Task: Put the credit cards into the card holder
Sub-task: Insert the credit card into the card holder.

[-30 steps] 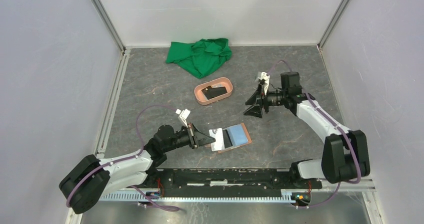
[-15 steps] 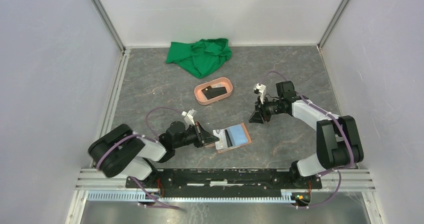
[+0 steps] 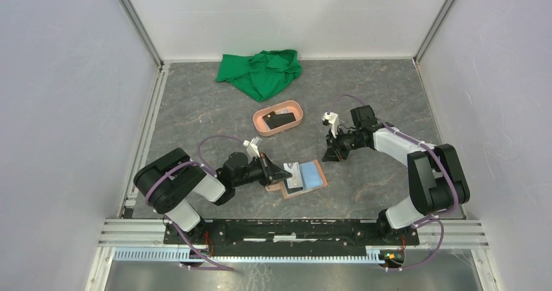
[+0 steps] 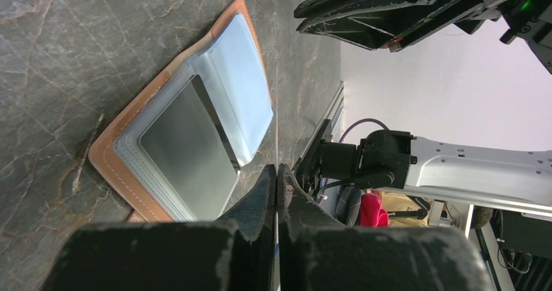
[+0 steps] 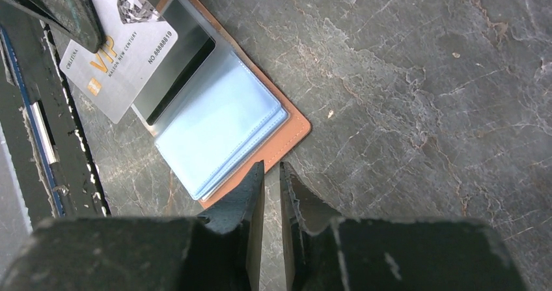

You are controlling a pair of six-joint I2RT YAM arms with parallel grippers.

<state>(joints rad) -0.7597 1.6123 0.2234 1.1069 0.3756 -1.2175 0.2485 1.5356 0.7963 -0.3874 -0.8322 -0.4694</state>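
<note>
Top external view, looking down on a grey marbled table [image 3: 195, 115]. Shows the card holder [image 3: 312, 176] lying open and flat near the front edge, between the two arms, tan leather outside and clear pale-blue sleeves inside. Shows the left gripper [image 3: 286, 172] reaching in low from the left, pinched fully shut on a silver VIP card [image 3: 295, 174].

Right wrist view: that card slantwise over the holder's left page, one corner under one of the left fingers [image 5: 58, 4], one long edge against a dark rectangle in the sleeve. Cannot tell whether partly inside a pocket.

Back in the top view, shows the right gripper [image 3: 333, 153] just beyond the holder's far right corner, nearly closed, only a narrow slit between the fingers and nothing in it. Cannot tell whether touching the table.

Farther back, near the middle, shows a salmon-pink oval tray [image 3: 256, 122] with a few cards [image 3: 281, 119] lying inside. At the back, by the far wall, shows a crumpled green cloth [image 3: 260, 73].
</note>
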